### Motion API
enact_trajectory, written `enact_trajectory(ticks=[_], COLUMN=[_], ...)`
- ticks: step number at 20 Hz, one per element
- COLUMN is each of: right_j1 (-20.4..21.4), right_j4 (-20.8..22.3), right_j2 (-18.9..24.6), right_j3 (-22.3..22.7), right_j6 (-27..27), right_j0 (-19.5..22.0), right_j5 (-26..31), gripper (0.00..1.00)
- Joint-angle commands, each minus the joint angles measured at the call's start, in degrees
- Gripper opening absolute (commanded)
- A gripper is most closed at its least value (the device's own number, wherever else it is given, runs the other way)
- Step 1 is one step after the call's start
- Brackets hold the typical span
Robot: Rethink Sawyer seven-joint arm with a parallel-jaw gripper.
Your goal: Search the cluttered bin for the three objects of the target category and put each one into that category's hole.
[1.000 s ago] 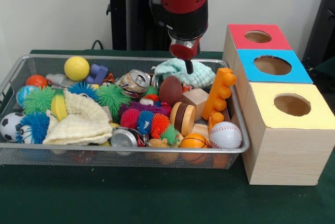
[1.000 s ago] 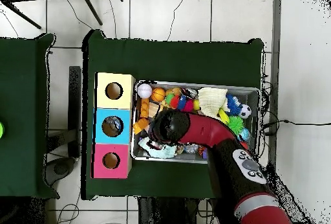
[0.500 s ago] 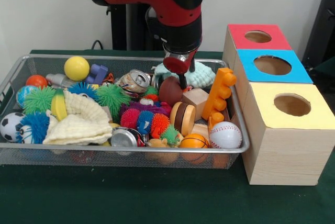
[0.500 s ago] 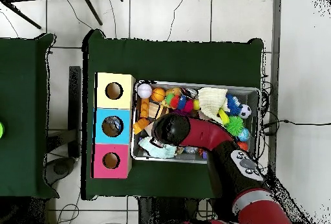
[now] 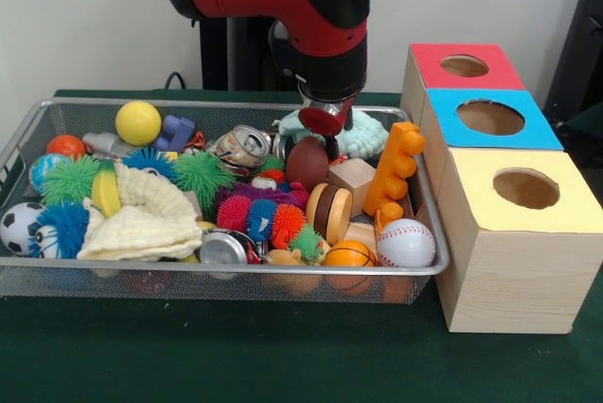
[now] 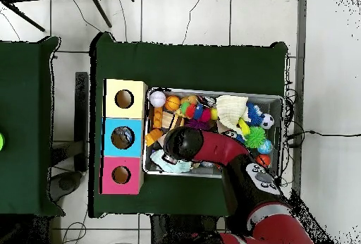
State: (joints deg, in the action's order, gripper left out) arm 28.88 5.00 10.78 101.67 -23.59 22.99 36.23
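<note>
The red and black arm's tool (image 5: 331, 144) has sunk lower in the wire mesh bin (image 5: 38, 122), to the pale teal cloth beside the brown football-shaped ball (image 5: 307, 163); its grip I cannot tell. Probably a pick begins. Dark green surface (image 5: 283, 356); white wall, tiled floor (image 6: 211, 15).

Your front view looks down at a slant and close across the bin (image 5: 426, 269) and boxes (image 5: 513, 233). Your overhead view looks straight down from high, sharing bin (image 6: 276, 100), boxes (image 6: 123, 176) and table (image 6: 190, 65).
</note>
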Motion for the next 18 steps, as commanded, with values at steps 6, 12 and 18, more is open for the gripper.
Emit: enact_trajectory(ticks=[6,12,18], right_j1=[-1.0,-3.0,-2.5], right_j4=[-3.2,-2.7,-3.6], right_j2=[-1.4,-0.8,0.4], right_j3=[4.6,2.7,2.9], right_j6=[-18.2,-17.0,-17.0], right_j0=[-1.3,-0.5,0.6], right_j5=[-1.8,-4.9,-6.7], gripper=[0.00,0.00,0.00])
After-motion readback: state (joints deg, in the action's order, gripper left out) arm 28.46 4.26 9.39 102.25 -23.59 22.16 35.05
